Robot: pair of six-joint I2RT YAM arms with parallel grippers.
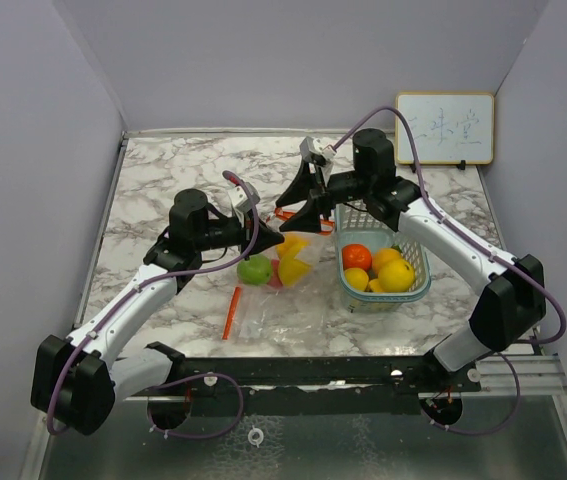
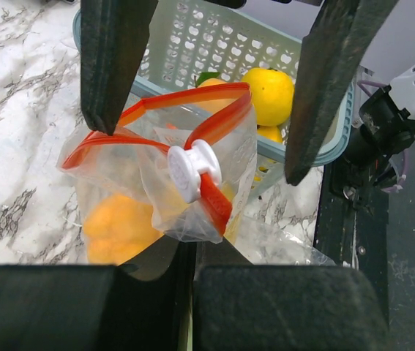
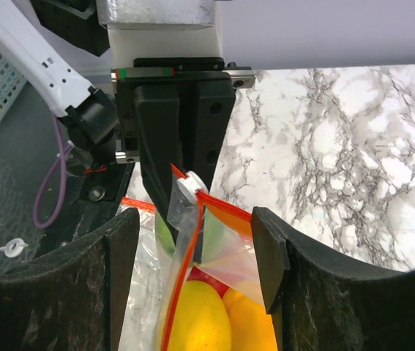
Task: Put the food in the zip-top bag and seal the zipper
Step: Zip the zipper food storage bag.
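The clear zip-top bag [image 2: 192,212] hangs lifted above the marble, its red zipper [image 2: 185,102] spread into an open loop. My left gripper [image 2: 192,252] is shut on the bag's corner just below the white slider [image 2: 191,170]. My right gripper [image 3: 196,248] is open, one finger on each side of the bag's mouth, close to the slider [image 3: 190,184]. Yellow food [image 3: 201,318], orange food [image 3: 255,333] and a red piece [image 3: 208,276] lie inside the bag. From above, both grippers [image 1: 268,238] [image 1: 308,218] meet over the bag [image 1: 293,262], beside a green fruit [image 1: 255,268].
The pale green mesh basket [image 1: 415,282], right of the bag, holds several orange and yellow fruits [image 1: 395,273]. An orange-red strip [image 1: 231,312] lies on the marble beside slack clear plastic. A whiteboard [image 1: 444,128] leans at the back right. Purple walls enclose the table.
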